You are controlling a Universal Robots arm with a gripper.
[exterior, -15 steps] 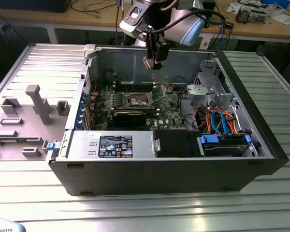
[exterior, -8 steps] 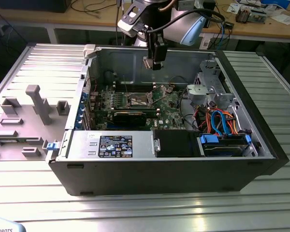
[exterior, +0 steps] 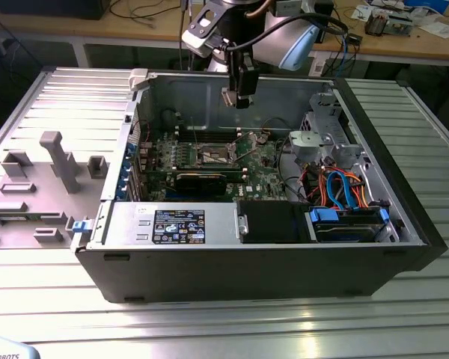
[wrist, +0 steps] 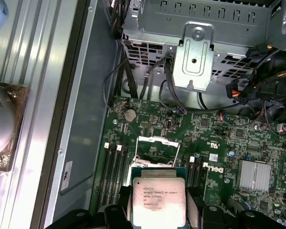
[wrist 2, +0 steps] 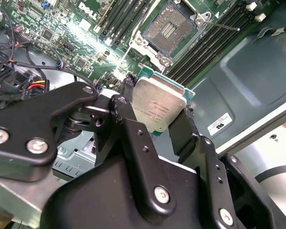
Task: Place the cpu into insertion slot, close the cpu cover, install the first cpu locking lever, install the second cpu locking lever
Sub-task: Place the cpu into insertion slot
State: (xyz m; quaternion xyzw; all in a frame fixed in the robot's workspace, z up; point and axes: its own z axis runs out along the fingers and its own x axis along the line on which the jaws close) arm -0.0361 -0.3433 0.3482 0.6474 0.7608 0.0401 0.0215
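Note:
My gripper [exterior: 239,96] hangs above the open computer case and is shut on the cpu [wrist 2: 157,107], a flat square chip with a silver-grey top. One black finger [wrist 2: 125,95] presses on each of two opposite edges of the chip. The cpu [wrist: 158,200] is in the air over the green motherboard, short of the insertion slot [wrist 2: 172,27], whose dark square bed lies bare inside its silvery rim. The insertion slot [exterior: 213,155] sits mid-board in the exterior view. The cpu cover [wrist: 157,140] stands raised at the socket's right side, toward the drive cage. A thin wire lever [wrist 2: 224,24] sticks out beside the socket.
Long memory slots [wrist 2: 214,36] flank the socket. A long black expansion card [exterior: 202,179] lies in front of it. A metal drive cage [wrist: 195,52] with bundled cables [exterior: 337,187] is on the exterior view's right. The case walls [exterior: 179,93] enclose the board.

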